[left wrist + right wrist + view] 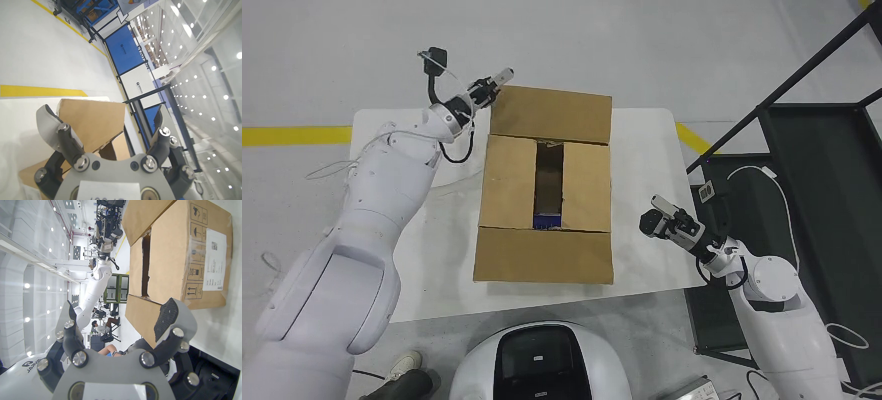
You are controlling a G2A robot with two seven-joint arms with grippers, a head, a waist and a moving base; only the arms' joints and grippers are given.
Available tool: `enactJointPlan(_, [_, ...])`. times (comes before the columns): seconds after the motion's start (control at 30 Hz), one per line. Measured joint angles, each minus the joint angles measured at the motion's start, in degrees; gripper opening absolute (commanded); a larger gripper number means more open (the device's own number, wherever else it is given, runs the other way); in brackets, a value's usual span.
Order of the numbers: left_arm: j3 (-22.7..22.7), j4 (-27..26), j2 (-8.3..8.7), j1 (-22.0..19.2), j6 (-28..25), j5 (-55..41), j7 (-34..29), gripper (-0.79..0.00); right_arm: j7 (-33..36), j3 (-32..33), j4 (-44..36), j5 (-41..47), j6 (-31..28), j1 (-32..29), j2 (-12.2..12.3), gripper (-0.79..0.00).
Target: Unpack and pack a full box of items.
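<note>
bearing white label [215, 258], cardboard box [512, 185]

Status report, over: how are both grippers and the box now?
Left gripper open, empty, at far corner of the box. Right gripper open, empty, beside the box. Inner flaps cover most of the opening.

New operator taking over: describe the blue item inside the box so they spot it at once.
On the white table stands one large cardboard box. Its two middle flaps leave a dark slot down the centre. The blue item shows at the slot's end nearest the robot, the only colour amid brown cardboard.
</note>
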Motion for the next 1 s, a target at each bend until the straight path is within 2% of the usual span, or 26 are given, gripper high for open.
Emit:
enactJointPlan(0.17, [1.1,0.0,-0.01,0.0,-2.2,4.6,-0.4,0.0,0.0,0.0,0.0,0.0,0.0,0.0,0.0,0.0])
enactJointPlan(0.37, [0.7,-0.3,-0.49,0.6,-4.3,4.4,-1.0,0.0,0.0,0.0,0.0,0.0,0.0,0.0,0.0,0.0])
enactJointPlan(0.6, [2.2,1.3,-0.81,0.5,-0.6,10.1,1.5,0.0,0.0,0.0,0.0,0.0,0.0,0.0,0.0,0.0])
enactJointPlan(1.0, [0.8,2.2,-1.07,0.9,1.9,8.6,-4.9,0.0,0.0,0.0,0.0,0.0,0.0,0.0,0.0,0.0])
